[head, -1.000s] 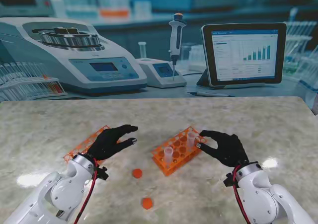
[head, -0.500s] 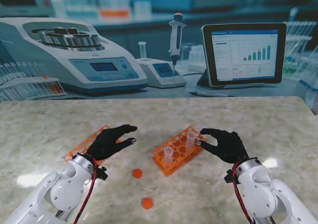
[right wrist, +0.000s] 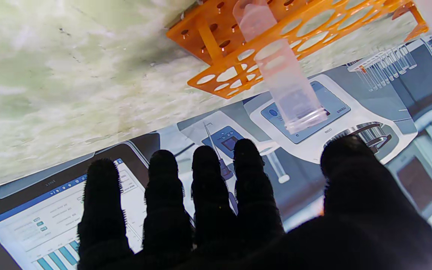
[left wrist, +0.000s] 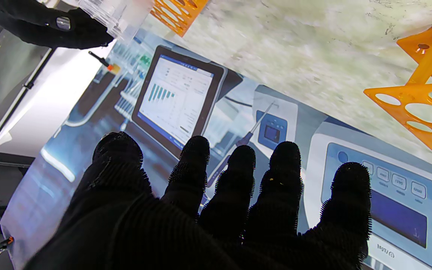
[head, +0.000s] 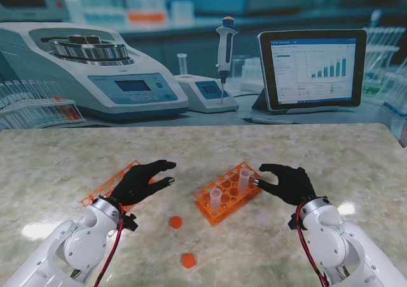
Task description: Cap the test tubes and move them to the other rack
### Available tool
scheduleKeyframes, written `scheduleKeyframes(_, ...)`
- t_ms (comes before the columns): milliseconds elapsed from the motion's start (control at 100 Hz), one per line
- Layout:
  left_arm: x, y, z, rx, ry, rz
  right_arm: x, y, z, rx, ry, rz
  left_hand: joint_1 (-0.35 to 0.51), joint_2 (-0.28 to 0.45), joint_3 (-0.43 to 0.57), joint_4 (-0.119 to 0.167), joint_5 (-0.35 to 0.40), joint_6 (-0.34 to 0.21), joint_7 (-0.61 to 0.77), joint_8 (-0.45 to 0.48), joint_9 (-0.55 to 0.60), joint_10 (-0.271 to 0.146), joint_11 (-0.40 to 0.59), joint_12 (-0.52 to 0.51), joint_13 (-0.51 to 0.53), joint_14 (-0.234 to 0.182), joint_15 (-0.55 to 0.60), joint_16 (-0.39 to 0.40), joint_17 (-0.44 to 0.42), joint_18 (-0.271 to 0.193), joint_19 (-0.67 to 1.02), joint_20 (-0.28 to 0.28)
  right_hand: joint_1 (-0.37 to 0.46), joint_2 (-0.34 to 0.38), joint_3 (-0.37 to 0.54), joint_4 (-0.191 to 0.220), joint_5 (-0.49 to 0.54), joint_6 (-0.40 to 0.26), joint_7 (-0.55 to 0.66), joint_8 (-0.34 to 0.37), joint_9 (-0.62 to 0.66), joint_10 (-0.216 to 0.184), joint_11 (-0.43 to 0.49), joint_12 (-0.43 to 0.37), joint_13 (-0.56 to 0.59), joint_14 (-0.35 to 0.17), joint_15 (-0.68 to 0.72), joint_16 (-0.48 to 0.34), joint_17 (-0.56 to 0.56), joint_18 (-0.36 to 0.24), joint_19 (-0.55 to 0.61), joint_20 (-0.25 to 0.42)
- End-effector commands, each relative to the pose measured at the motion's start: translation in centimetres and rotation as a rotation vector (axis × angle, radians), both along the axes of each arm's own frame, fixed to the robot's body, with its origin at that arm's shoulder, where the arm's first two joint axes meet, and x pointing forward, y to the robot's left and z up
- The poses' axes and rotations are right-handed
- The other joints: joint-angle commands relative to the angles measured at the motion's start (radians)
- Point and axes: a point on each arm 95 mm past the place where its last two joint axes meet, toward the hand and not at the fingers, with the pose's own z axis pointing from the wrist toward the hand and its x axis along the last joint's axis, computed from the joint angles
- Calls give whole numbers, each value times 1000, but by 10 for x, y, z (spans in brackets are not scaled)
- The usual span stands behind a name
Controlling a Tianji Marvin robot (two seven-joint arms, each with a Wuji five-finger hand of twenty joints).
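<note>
An orange rack (head: 227, 192) in the middle of the table holds two clear uncapped tubes, one at its near left (head: 215, 198) and one at its far right (head: 245, 178). My right hand (head: 287, 182) hovers open just right of the far-right tube, thumb and fingertips close beside it. In the right wrist view that tube (right wrist: 281, 75) stands in the rack (right wrist: 238, 56) beyond my spread fingers. A second orange rack (head: 113, 184) lies on the left, partly under my open left hand (head: 143, 180). Two orange caps (head: 175, 222) (head: 188, 260) lie on the table nearer to me.
The marble table (head: 331, 153) ends at a backdrop printed with a centrifuge (head: 95, 70), a pipette (head: 225, 45) and a tablet (head: 311, 67). The left wrist view shows the left rack's corner (left wrist: 422, 108) and my right hand's fingers (left wrist: 39, 26) by a tube.
My right hand has crept forward and slightly right, away from the far-right tube. The left hand, racks and caps have stayed put.
</note>
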Motion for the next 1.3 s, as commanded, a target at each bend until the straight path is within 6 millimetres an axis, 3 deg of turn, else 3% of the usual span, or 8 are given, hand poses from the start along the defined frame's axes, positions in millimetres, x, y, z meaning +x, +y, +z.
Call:
scheduleKeyframes(0, -1, -1, 0, 5, 1, -9, 3, -1, -4, -6, 10, -2, -21, 40, -16, 21, -8, 2, -23, -10, 5, -19, 1, -16, -16, -16, -19, -8, -17, -5, -40, -34, -37, -24, 13, -6, -49, 21, -22, -11, -36, 9, -16, -13, -28, -7, -24, -3, -20, -16, -24, 1)
scheduleKeyframes(620, -1, -1, 0, 13, -2, -19, 33, 8, -21, -85, 42, 44, -20, 38, -16, 22, -8, 2, -23, -9, 1, -23, 3, -15, -23, -19, -21, -9, -21, -14, -51, -28, -109, -87, 62, -23, -135, 87, -81, -36, -142, 49, -47, -81, -131, -4, -54, -57, -71, -39, -87, -34)
scheduleKeyframes(1290, -2, -2, -1, 27, 5, -28, 42, 15, -31, -96, 50, 95, -19, 36, -16, 22, -8, 0, -22, -8, -2, -26, 4, -14, -31, -24, -23, -10, -25, -20, -62, -22, -131, -140, 106, -41, -160, 105, -99, -36, -184, 65, -66, -103, -157, 1, -51, -72, -92, -41, -112, -59)
